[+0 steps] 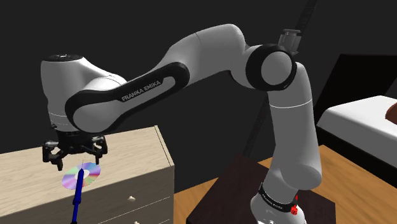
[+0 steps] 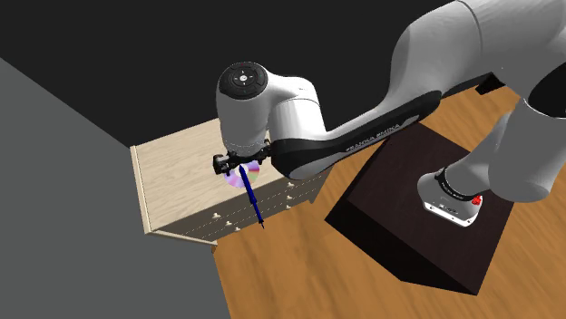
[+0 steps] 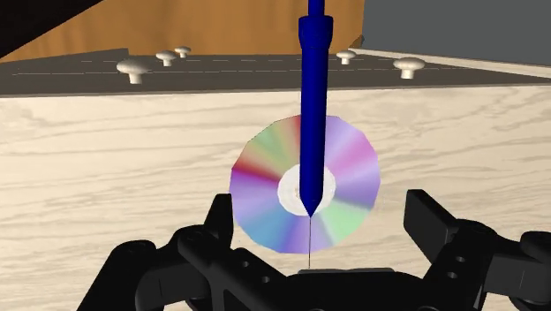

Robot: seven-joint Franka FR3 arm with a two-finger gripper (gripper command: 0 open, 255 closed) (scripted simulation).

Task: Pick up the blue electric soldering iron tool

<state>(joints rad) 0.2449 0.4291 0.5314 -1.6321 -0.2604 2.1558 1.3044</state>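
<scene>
Gripper (image 3: 322, 212) fingers spread, not clasping iron (image 3: 311, 106); its thin tip sits btwn them, over disc (image 3: 265, 190). Iron's far end cut off in wrist view; contact w/ dresser (image 3: 106, 168) unclear.

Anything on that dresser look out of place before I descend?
Yes. The blue soldering iron lies with its pointed end on the rainbow disc and the rest jutting past the front edge of the dresser top, over the drawer knobs. It looks precariously balanced; a nudge might tip it off.
</scene>
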